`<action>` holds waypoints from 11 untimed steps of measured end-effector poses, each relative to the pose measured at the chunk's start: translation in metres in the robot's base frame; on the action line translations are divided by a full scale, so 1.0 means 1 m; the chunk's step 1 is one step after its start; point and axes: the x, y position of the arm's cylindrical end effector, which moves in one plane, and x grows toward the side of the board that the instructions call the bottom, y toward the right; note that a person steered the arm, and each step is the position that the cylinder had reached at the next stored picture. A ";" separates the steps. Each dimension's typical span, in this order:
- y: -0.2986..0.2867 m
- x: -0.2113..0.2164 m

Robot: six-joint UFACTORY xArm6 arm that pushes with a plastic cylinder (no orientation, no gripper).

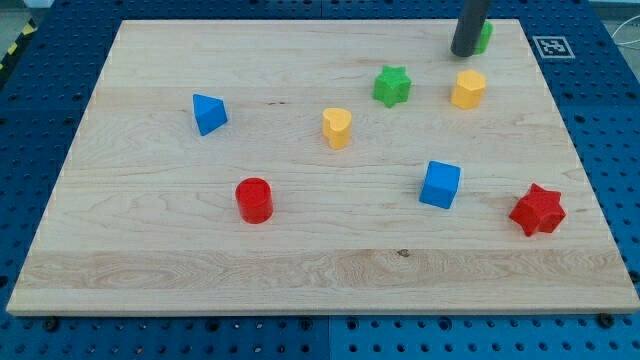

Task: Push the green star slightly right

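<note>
The green star (392, 86) sits on the wooden board (150, 240) in the upper right part of the view. My tip (465, 53) is at the view's top right, above and to the right of the star and well apart from it. A second green block (485, 37) is partly hidden behind the rod; its shape cannot be made out. A yellow hexagonal block (468, 89) lies just right of the star, below my tip.
A yellow heart block (338, 127) lies lower left of the star. A blue triangular block (208, 114) is at the left, a red cylinder (254, 200) at lower left, a blue cube (440, 185) and a red star (537, 210) at lower right.
</note>
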 end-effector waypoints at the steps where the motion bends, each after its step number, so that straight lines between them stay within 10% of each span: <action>1: -0.033 0.004; 6: -0.072 0.126; 11: -0.117 0.078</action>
